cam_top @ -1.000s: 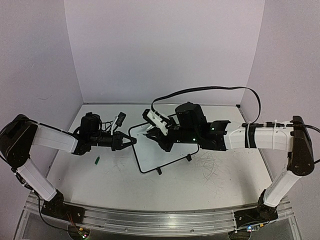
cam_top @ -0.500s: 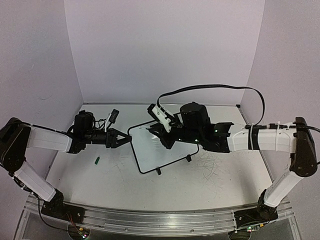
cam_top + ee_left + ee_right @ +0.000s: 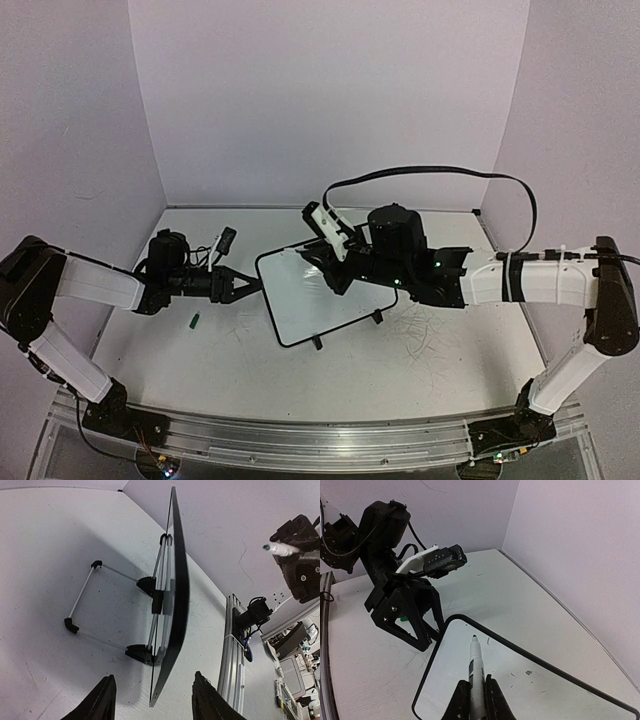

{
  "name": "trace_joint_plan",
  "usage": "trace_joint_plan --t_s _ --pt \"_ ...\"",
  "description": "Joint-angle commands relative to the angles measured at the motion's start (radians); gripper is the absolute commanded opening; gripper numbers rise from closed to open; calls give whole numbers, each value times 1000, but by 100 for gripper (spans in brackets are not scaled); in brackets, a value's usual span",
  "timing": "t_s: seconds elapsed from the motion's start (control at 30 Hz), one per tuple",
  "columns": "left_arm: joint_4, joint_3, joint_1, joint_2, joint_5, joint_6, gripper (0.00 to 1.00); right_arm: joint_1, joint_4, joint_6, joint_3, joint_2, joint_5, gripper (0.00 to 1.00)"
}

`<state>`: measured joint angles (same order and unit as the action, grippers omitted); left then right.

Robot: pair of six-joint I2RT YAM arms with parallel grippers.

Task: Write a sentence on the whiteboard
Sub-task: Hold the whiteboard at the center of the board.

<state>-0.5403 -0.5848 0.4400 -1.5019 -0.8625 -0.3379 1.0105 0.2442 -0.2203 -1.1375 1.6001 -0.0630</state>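
Scuffed white tabletop (image 3: 400, 370), small black-framed whiteboard (image 3: 310, 305) tilted on wire stand (image 3: 157, 600)

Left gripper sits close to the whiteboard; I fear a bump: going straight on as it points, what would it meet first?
Likely the edge of the whiteboard, lined up between the open jaws of the left gripper; depth unclear.

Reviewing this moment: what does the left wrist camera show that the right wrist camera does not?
Only the left wrist view: the whiteboard edge-on, its wire stand behind it, and the base rail. Only the right wrist view: the board's white writing face. Both: the whiteboard, the open left gripper, and the right gripper shut on the marker.
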Motion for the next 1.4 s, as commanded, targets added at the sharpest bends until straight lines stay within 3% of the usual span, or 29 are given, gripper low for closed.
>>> trace_joint_plan --t_s 0.0,0.43,0.73,0.97,1.37 --pt "-76 38 0 16 -6 -33 52 4 50 -11 -1 -29 -40 0" --pt "-148 27 15 -44 -18 -52 29 4 53 -10 -44 28 -42 0" --pt "-158 5 58 -72 -4 -47 34 4 51 -4 -57 50 -92 0" --pt "-167 -7 74 -102 16 -44 20 4 26 2 -74 73 -89 0" --pt "-170 -28 74 -121 10 -46 18 5 -11 4 -109 119 -96 0"
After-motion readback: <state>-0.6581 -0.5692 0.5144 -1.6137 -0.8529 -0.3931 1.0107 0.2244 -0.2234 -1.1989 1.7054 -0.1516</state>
